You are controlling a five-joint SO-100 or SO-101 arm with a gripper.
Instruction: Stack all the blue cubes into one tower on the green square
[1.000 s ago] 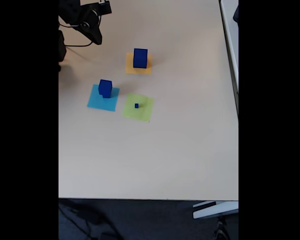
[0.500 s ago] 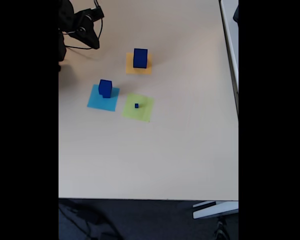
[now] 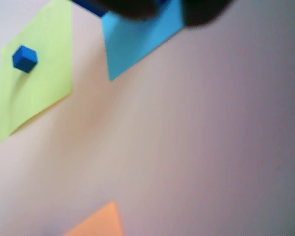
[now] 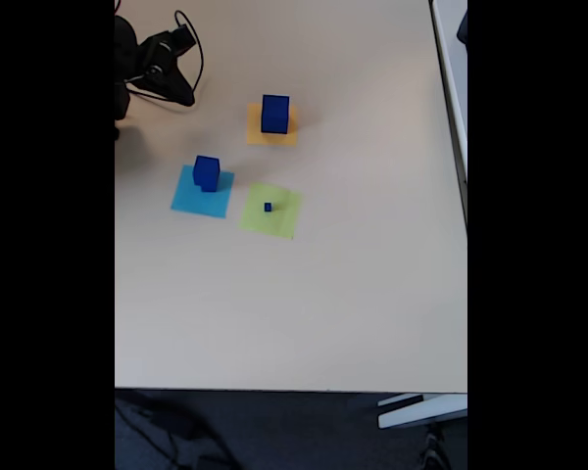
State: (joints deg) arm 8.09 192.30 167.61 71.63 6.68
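Fixed view: pale beige worktop [image 4: 304, 304], three flat paper squares grouped in its upper-left part. Black robot arm sits at the worktop's top-left corner, its hand [image 4: 181, 96] pointing down-right over bare surface, well apart from every cube. Hand too dark and small to read; cannot tell if the fingers are spread or closed, nothing visibly gripped.

Largest dark-blue cube [image 4: 274, 114] stands upright on the flat orange paper square [image 4: 271, 137], nearest the worktop's top edge. Medium dark-blue cube [image 4: 207, 172] stands on the flat light-blue paper square [image 4: 202, 199], toward that square's upper edge, below-left of the orange one. May be two cubes stacked there; cannot tell at this size. Tiny dark-blue cube [image 4: 268, 207] sits alone near the middle of the flat lime-green paper square [image 4: 270, 220], just right of the light-blue square, the papers nearly touching at a corner. No tower on the green square, only the tiny cube.

Wrist view, blurry: tiny cube [image 3: 24, 58] on the lime-green square [image 3: 39, 93] at upper left, light-blue square [image 3: 137, 42] at top centre with a sliver of dark-blue cube [image 3: 88, 6] at the top edge, dark out-of-focus hand parts across the top, orange square's corner [image 3: 99, 223] at the bottom edge.
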